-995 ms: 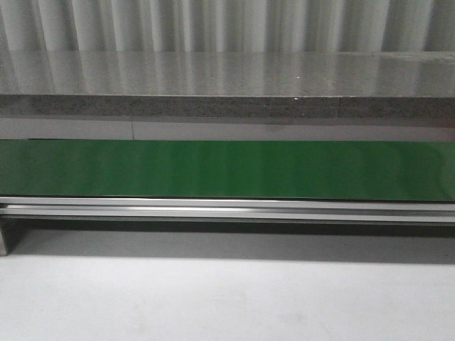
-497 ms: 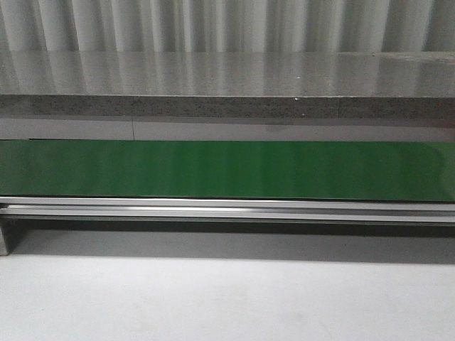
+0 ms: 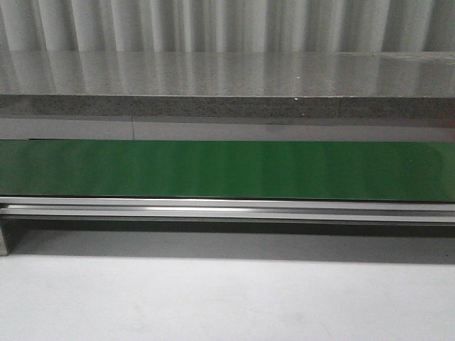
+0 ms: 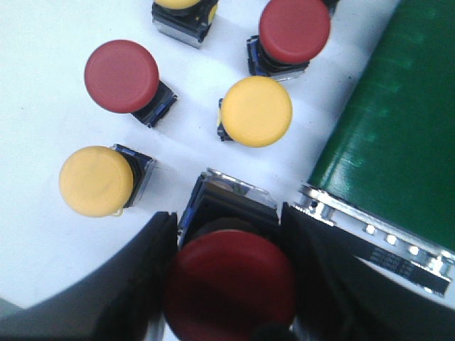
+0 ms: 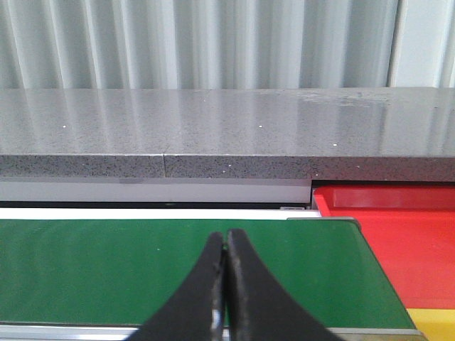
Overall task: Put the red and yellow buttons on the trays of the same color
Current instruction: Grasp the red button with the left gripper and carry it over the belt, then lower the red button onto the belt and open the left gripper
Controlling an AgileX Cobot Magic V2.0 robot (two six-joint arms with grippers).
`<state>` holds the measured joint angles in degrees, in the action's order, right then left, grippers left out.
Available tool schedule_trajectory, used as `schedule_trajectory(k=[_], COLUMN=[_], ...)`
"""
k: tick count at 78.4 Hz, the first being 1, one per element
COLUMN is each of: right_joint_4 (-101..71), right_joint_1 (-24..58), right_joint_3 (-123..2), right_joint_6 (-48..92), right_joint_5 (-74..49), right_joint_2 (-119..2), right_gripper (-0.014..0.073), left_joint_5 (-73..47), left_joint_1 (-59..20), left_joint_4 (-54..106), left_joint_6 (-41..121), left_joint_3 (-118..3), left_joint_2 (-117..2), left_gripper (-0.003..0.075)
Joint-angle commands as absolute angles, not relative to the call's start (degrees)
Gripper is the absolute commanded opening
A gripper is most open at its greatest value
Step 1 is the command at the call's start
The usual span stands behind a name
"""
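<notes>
The left gripper (image 4: 231, 298) clamps a red button (image 4: 231, 280) between its fingers, seemingly lifted above the white surface (image 4: 43, 142) where three yellow buttons (image 4: 256, 111) and two red ones lie. The right gripper (image 5: 227, 298) is closed, empty, over the green belt (image 5: 142, 263); red tray (image 5: 405, 241) beside it. No writing is legible.

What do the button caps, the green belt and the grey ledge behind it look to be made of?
Button caps such as the red button between the left claw fingers: likely matte plastic, evenly coloured, hardly any glare. Green belt: probably smooth rubber or PVC, showing soft sheen. Grey ledge: speckled polished stone, perhaps granite, mirroring the wall.
</notes>
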<state>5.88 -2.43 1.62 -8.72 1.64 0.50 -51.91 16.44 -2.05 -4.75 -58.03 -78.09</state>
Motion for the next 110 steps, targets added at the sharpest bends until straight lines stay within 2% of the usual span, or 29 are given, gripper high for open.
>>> schedule_trajectory(k=[1,16,38,70,75,85,92,110], right_joint_4=[6.3,6.3,6.3,6.3,6.3,6.3,6.3,6.3], right_joint_1=[-2.5,-2.5,-2.5,-2.5,-2.5,-2.5,-2.5,-2.5], right_joint_3=[0.5,0.5,0.5,0.5,0.5,0.5,0.5,0.5], right_joint_6=[-8.5,-8.5,-8.5,-8.5,-8.5,-8.5,-8.5,-8.5], right_joint_5=[5.8,5.8,5.8,5.8,5.8,5.8,5.8,5.8], right_joint_2=[1.5,1.5,1.5,1.5,1.5,1.5,1.5,1.5], right_gripper=[-0.0067,-0.0067,-0.0067,-0.0067,-0.0067,-0.0067,-0.0067,-0.0067], left_joint_5=[-53.8,-55.5,-57.3,-57.0,-56.9,-56.8,-56.5,-51.7], left_joint_1=[14.3,6.6,-1.7,-4.2,-4.2,-4.2,-4.2,-4.2], left_joint_4=[-3.2,-5.0,-5.9,-6.2,-6.2,-5.7,-4.7,0.6], left_joint_6=[-4.4,-4.4,-4.1,-4.1,-4.1,-4.1,-4.1,-4.1], left_joint_3=[-62.3,-69.2,-75.6,-78.0,-78.0,-78.0,-78.0,-78.0], left_joint_2=[-75.4,-76.4,-87.2,-92.9,-93.0,-93.1,-93.1,-92.0], left_gripper=[0.0188,0.0188,0.0188,0.0197,0.0239,0.0440,0.0532,0.0536])
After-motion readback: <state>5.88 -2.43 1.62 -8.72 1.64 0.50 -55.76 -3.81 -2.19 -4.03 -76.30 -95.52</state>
